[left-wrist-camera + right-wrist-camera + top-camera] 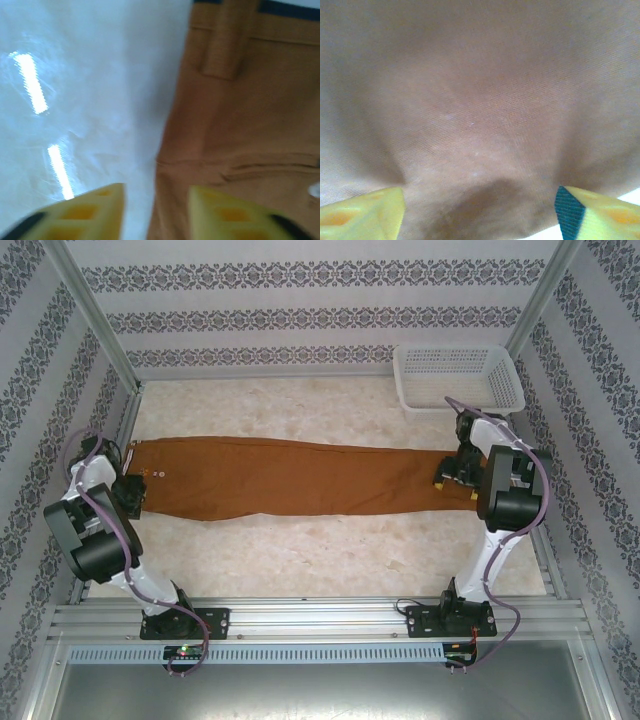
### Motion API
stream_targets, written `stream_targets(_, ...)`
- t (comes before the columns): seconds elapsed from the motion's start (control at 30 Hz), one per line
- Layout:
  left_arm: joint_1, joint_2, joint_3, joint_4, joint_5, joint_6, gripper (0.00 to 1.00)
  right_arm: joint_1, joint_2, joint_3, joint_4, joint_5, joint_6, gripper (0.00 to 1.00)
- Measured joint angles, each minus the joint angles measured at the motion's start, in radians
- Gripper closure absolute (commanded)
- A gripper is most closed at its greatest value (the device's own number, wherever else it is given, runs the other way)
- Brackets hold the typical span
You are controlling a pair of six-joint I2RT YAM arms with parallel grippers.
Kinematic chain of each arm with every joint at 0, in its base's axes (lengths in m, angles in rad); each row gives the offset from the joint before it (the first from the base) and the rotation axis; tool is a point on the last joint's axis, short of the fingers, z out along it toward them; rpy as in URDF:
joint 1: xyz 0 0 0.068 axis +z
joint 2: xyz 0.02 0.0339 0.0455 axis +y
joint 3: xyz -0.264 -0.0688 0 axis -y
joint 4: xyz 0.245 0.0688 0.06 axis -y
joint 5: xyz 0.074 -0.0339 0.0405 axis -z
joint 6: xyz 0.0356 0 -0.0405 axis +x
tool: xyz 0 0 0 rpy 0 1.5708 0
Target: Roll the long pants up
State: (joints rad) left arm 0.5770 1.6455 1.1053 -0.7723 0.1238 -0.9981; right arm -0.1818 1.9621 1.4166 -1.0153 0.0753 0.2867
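Pants [300, 478]: flat on the table [300, 560], one long rust-brown strip running left to right. The waistband is at the left end, the cuffs at the right.

Left gripper [128, 492]: you have it at the waistband end, just beside 2 pale buttons [153, 475]. In the left wrist view its jaws are parted with nothing between them. 1 yellow finger [92, 212] hangs over bare table and the other [225, 212] over cloth. The near edge of the pants runs up through the gap. A belt loop [222, 45] shows further up, blurred. Whether the fingertips touch the cloth, you cannot tell from here.

Right gripper [455, 476]: over the cuff end. In the right wrist view its jaws stand wide, 1 finger [365, 215] at each lower corner. Cloth fills the space ahead and bulges in a low hump between the tips. A sliver of table shows at the lower right, past the cloth edge. Nothing is pinched.

Basket [455, 349]: white, far right corner, apart from the pants.
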Motion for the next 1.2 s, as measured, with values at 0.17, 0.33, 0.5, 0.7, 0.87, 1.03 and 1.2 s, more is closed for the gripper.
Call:
stream_targets(0.17, 0.0, -0.064, 0.004, 0.028, 0.075, 0.006, 0.0, -0.077, -0.002, 0.202, -0.052, 0.003, -0.014, 0.17)
stream_targets(0.33, 0.0, -0.103, 0.005, 0.043, 0.122, 0.013, 0.0, -0.224, 0.014, 0.268, -0.059, 0.003, -0.033, 0.17)
stream_targets(0.5, 0.0, -0.106, 0.005, 0.048, 0.141, 0.019, 0.0, -0.316, 0.079, 0.217, -0.055, -0.008, -0.059, 0.17)
stream_targets(0.7, 0.0, -0.106, -0.002, 0.059, 0.157, 0.019, 0.0, -0.333, 0.114, 0.125, -0.039, -0.043, -0.086, 0.17)
stream_targets(0.87, 0.0, -0.106, -0.002, 0.06, 0.157, 0.019, 0.0, -0.354, 0.124, 0.095, -0.002, -0.061, -0.108, 0.18)
stream_targets(1.03, 0.0, -0.116, -0.002, 0.06, 0.156, 0.018, 0.0, -0.358, 0.129, 0.095, 0.002, -0.07, -0.12, 0.24)
stream_targets(1.2, 0.0, -0.131, -0.002, 0.06, 0.155, 0.018, 0.0, -0.358, 0.138, 0.102, -0.003, -0.068, -0.134, 0.25)
